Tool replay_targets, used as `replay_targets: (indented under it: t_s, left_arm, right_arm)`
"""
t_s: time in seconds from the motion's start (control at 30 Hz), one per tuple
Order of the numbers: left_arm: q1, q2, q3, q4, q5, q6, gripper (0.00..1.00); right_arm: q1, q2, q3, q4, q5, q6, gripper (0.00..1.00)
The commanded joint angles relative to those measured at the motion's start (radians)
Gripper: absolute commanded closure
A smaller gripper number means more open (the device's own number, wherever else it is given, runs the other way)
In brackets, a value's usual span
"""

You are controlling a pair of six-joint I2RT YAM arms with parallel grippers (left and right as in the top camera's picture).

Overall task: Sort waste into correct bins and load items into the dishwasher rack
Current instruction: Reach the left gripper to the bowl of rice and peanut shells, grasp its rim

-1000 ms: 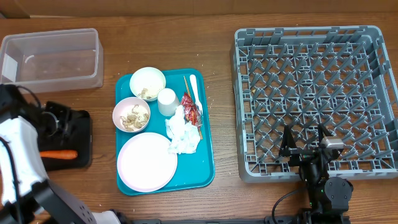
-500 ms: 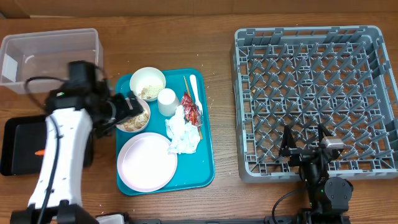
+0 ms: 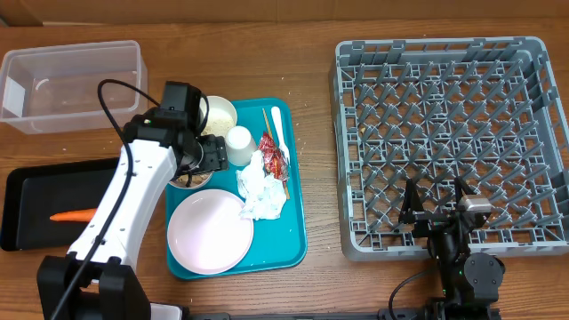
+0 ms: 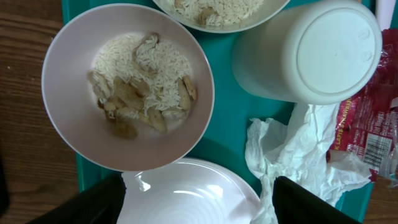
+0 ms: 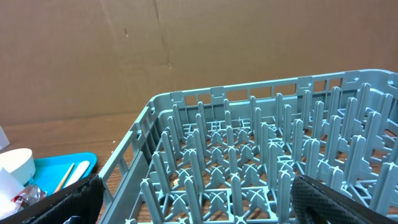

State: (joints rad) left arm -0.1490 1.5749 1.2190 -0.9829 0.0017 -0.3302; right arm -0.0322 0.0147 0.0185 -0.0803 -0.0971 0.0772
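While the left hand [image 3: 201, 164] hovers released and empty over a rice-filled bowl [image 4: 69, 122] on the teal tray [image 3: 294, 222], the orange carrot piece [image 3: 73, 215] lies in the black tray [image 3: 27, 190] on the counter [image 3: 316, 178]; the right hand [image 3: 436, 212], fingers also spread wide and holding nothing, sits at the edge of the grey dishwasher rack [image 3: 427, 44]

- Left arm [image 3: 120, 209], left of the teal tray [image 3: 295, 229]: long white shell, black joint housings, thin black cable [image 3: 111, 86].
- Left gripper [image 4: 199, 196]: two blunt black fingers [image 4: 93, 202].
- Right arm [image 3: 449, 244], right of the tray: all black, with a small silver block [image 3: 474, 204] on top.
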Motion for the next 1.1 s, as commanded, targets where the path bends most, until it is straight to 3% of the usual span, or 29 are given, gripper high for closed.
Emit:
replay_targets:
  t_s: [0.0,0.27,0.43,0.83,1.07]
  left_arm:
    - [-0.019,0.014,-0.006,0.003,-0.078,0.043,0.25]
    - [-0.024,0.093,-0.006,0.021,-0.132,0.069,0.26]
    - [-0.035,0.156,-0.006,0.040,-0.132,0.092,0.38]
    - [-0.087,0.255,-0.006,0.094,-0.133,0.144,0.39]
    - [-0.087,0.295,-0.006,0.099,-0.195,0.138,0.61]
  right_arm:
    - [-0.002,-0.011,-0.011,0.004,0.006,-0.006,0.00]
    - [-0.002,-0.011,-0.011,0.004,0.006,-0.006,0.00]
    - [-0.002,-0.011,-0.011,0.004,0.006,-0.006,0.00]
    - [-0.002,-0.011,-0.010,0.004,0.006,-0.006,0.00]
    - [-0.002,-0.011,-0.010,0.004,0.006,-0.006,0.00]
